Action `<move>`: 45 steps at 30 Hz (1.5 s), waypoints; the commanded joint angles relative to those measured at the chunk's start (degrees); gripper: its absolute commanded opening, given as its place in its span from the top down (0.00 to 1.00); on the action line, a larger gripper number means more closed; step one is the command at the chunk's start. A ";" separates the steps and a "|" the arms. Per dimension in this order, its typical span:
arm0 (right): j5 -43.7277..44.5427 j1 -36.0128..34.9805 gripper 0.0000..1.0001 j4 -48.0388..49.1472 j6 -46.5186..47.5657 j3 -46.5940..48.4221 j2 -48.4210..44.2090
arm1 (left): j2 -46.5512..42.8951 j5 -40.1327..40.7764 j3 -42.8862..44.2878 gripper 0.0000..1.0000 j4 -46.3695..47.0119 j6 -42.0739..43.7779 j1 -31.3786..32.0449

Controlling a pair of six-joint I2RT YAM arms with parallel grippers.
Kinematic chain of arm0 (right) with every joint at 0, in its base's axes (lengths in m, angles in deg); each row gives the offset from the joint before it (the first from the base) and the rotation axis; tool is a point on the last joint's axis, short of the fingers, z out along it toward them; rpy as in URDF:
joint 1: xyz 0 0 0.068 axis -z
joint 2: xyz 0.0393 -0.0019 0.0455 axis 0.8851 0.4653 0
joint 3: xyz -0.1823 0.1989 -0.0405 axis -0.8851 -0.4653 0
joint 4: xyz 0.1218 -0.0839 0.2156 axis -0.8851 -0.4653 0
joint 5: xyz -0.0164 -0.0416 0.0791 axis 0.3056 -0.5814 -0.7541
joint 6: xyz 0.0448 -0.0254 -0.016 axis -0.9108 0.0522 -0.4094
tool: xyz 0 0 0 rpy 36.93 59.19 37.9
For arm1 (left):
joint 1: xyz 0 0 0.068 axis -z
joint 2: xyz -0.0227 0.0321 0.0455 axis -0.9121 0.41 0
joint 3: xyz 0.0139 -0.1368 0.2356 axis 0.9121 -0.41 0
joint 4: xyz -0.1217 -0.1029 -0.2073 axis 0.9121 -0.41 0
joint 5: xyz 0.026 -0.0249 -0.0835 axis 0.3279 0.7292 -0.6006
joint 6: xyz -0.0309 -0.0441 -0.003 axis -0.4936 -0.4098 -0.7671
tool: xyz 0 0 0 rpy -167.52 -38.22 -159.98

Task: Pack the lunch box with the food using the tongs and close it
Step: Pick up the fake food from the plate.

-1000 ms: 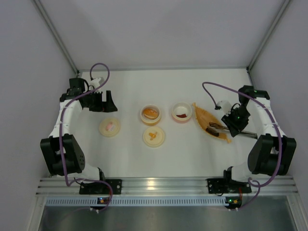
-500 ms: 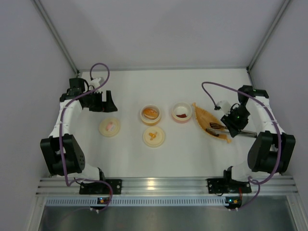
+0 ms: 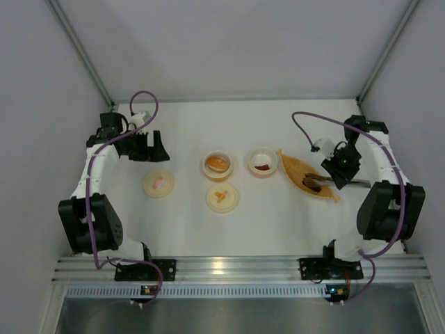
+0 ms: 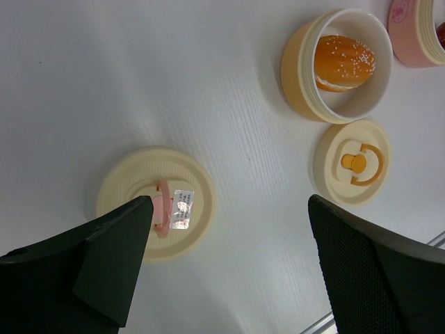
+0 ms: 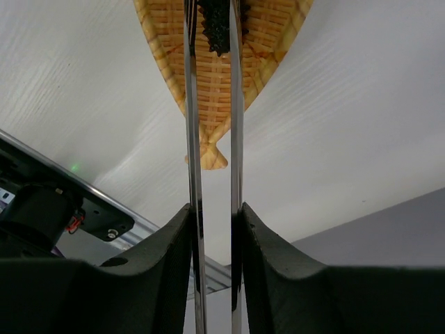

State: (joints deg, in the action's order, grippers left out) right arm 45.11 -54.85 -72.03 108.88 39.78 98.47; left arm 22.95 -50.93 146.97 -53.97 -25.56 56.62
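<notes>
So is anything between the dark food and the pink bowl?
Nothing visible. The dark brown food piece lies on the orange woven boat-shaped tray, which sits right beside the small pink round bowl.

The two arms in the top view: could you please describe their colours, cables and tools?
Both the left arm and right arm have white links with bulky black joint housings. A purple cable loops along each. The left tool and right tool are black, with broad wedge-shaped fingers.
</notes>
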 commanded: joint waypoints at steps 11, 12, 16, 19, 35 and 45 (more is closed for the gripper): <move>-4.75 0.49 0.84 -10.37 0.54 5.29 -1.40 | 0.34 -0.17 0.39 0.02 2.23 0.00 0.12; -4.22 0.40 0.84 -10.28 0.63 5.12 -1.58 | 0.42 -0.08 0.39 0.02 2.14 0.00 0.03; -2.81 0.40 0.82 -10.28 1.33 3.97 -2.46 | 0.34 -0.35 0.39 0.02 2.22 -0.09 0.12; -3.51 0.49 0.87 -10.28 1.77 4.50 -3.34 | 0.34 -0.61 0.39 0.02 2.40 -0.44 0.03; -9.22 0.05 0.92 -10.45 0.10 8.54 -4.13 | 0.25 -0.35 0.92 0.02 2.05 -0.18 0.03; -11.86 -1.44 0.93 -10.37 -1.48 10.39 -4.04 | 0.86 -0.43 1.71 0.02 1.70 -0.18 0.03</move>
State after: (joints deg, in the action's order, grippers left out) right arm 36.63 -55.46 -72.18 108.14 46.84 96.75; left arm 23.34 -50.83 146.97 -53.60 -25.76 56.62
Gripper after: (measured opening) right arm 0.247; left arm 0.983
